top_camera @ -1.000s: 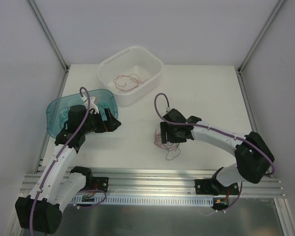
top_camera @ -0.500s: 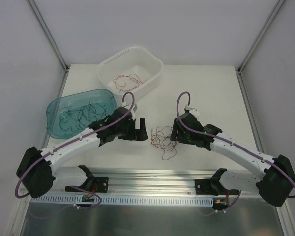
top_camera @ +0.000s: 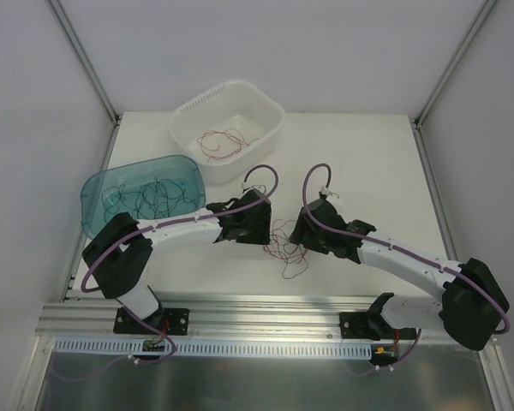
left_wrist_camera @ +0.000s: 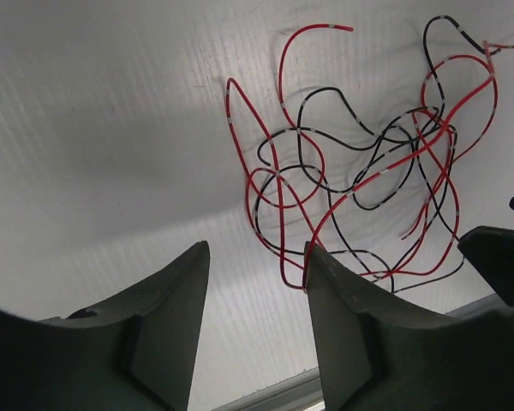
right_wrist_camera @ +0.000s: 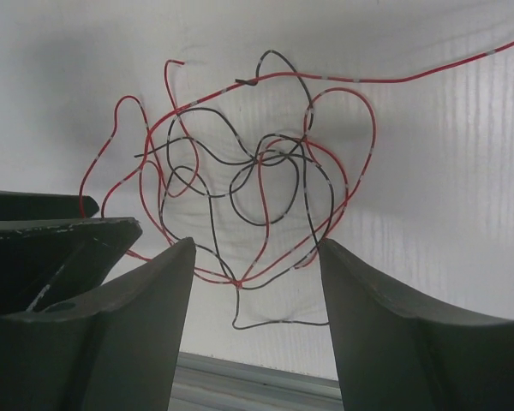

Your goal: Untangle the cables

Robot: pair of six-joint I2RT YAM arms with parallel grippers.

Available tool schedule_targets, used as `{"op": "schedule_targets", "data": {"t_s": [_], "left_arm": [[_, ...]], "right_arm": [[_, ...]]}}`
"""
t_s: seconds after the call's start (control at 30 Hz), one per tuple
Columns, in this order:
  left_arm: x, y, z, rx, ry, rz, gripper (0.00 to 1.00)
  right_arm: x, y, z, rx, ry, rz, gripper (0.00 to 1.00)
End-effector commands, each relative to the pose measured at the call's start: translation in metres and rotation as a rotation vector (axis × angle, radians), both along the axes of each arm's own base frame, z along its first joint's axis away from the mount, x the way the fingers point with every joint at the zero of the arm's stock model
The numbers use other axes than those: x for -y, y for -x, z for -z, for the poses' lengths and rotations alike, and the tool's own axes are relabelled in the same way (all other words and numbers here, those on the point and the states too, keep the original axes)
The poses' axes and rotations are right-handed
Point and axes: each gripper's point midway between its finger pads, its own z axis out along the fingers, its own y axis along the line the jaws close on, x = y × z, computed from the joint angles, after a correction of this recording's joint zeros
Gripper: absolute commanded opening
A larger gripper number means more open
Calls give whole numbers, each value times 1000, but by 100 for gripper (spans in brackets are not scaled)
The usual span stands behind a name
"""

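- Top view: finding the cables [top_camera: 283, 242] lying as one red-and-black clump on the table [top_camera: 368, 163], midway between its side edges and nearer its near edge.
- Flanking that clump with the left gripper [top_camera: 259, 228] and the right gripper [top_camera: 298, 236], one on each side, probably for pulling in opposite directions.
- Noting red strands [top_camera: 223, 141] sitting in the white tub [top_camera: 178, 116] at the far edge and black strands [top_camera: 146, 199] in the teal tub [top_camera: 90, 193] by the left edge; apparently sorting by colour.
- Left wrist view: holding the fingers [left_wrist_camera: 167, 300] spread, pinching nothing; hovering just short of the clump, with one red loop end lying beside one finger's inner face.
- Right wrist view: holding the fingers [right_wrist_camera: 385, 317] spread as well, pinching nothing; framing the knot's near side between them, likely lining up a grab.
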Motion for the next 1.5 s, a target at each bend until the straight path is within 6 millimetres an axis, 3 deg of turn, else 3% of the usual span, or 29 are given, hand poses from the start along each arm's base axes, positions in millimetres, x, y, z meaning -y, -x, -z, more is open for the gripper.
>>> {"op": "schedule_targets", "data": {"t_s": [0.0,0.03,0.17,0.3,0.47,0.6,0.67,0.77,0.8,0.87,0.9,0.97,1.07,1.1,1.17,1.27,1.37,1.47], "left_arm": [[5,-6,-3,27,-1,-36,47],[6,-6,-2,26,0,-36,32],[5,-2,-5,29,11,-41,0],[2,-1,-13,45,31,-51,0],[-1,1,-20,58,56,-65,0],[-10,0,-26,92,57,-89,0],[-15,-2,-26,107,45,-99,0],[-20,-2,-26,118,38,-108,0],[-22,-2,-26,119,39,-110,0],[-25,-2,-26,124,34,-114,0],[-29,-3,-26,127,34,-125,0],[-31,-3,-28,125,45,-131,0],[-29,-2,-41,136,85,-124,0],[-26,-2,-52,150,116,-117,0],[-19,1,-63,147,163,-89,0],[-12,6,-82,149,230,-67,0],[-11,7,-89,150,260,-80,0],[-11,8,-90,144,266,-89,0]], "right_arm": [[-19,-6,1,0,-62,5,63],[-22,-7,3,-1,-65,7,62],[-26,-6,19,-35,-45,11,58],[-28,-3,34,-69,-31,9,46],[-26,-2,38,-72,-16,10,29],[-18,-1,33,-57,9,7,5],[-11,0,22,-29,24,-1,1],[2,-3,2,20,58,5,1],[3,-6,-18,71,44,-5,1],[19,-9,-35,121,91,13,1],[24,-12,-57,175,82,16,1],[40,-12,-72,216,117,33,1],[44,-12,-102,292,104,-11,1],[41,-11,-108,305,94,-44,7],[35,-8,-114,303,89,-96,20],[35,-4,-102,264,106,-115,40],[20,4,-86,234,83,-205,45],[-11,18,-81,234,30,-353,46]]}}
